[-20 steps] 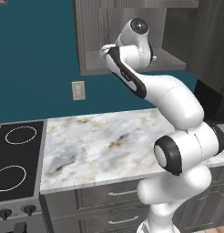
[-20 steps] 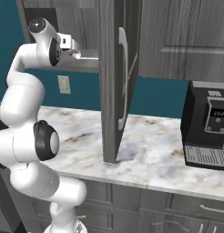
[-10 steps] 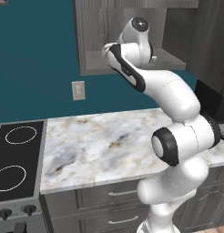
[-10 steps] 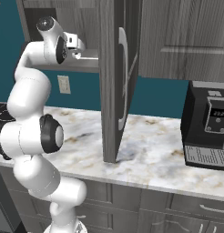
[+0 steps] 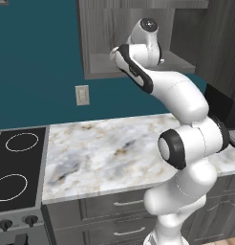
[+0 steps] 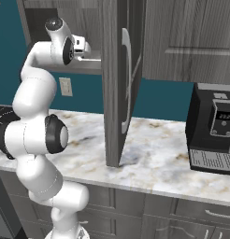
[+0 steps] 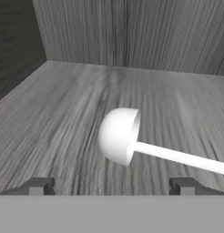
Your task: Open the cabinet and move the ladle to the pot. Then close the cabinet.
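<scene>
White ladle (image 7: 132,141) lies on cabinet (image 7: 63,118) shelf.

Cabinet (image 6: 118,93): dark grey wood grain, matt; handle (image 6: 127,79) showing silver, smooth metal look. Ladle (image 7: 120,135): white, smooth, appearing plastic. Counter (image 5: 105,153): pale veined marble, showing slight sheen. Stove (image 5: 16,162): black, smooth. Coffee machine (image 6: 214,128): black, looking glossy.

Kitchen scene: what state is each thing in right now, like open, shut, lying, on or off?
Dark grey wood-grain cabinet door: swung open.
White ladle: lying on the cabinet shelf, not gripped.
Two-finger gripper: open, ladle bowl just ahead of its tips.
Black coffee machine: standing on the marble counter.
Black stove top: nothing on the rings in view.
</scene>
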### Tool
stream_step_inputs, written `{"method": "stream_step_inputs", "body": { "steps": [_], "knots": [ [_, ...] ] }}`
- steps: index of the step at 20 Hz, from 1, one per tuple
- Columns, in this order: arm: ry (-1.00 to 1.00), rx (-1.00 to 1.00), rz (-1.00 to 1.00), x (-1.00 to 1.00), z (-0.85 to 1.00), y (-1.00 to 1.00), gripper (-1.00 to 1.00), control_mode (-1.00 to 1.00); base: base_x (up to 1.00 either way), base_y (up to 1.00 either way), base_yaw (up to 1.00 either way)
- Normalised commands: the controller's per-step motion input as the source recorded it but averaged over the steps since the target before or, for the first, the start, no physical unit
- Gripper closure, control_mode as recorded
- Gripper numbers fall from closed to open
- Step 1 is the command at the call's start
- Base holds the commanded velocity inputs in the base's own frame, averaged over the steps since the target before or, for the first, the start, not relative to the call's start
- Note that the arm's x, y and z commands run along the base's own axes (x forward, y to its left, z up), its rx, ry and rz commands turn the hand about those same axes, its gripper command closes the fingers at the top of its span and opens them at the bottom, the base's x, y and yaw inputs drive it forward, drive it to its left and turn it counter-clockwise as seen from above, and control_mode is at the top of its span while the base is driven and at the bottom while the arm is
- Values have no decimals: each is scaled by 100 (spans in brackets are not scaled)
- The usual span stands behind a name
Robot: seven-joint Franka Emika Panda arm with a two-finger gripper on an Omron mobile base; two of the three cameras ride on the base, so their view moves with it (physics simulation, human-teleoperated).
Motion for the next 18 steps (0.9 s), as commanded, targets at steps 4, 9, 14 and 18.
{"method": "stream_step_inputs", "body": {
  "steps": [4, 9, 14, 18],
  "knots": [
    [0, 0, 0, 19, -29, 0, -100, -100, 0, 0, 0],
    [0, 0, 0, 27, -10, 0, -100, -100, 0, 0, 0],
    [-2, 0, 2, 29, -4, 0, -100, -100, 0, 0, 0],
    [-12, 0, 4, 16, 0, -6, -100, -100, 0, 0, 0]
  ]
}}
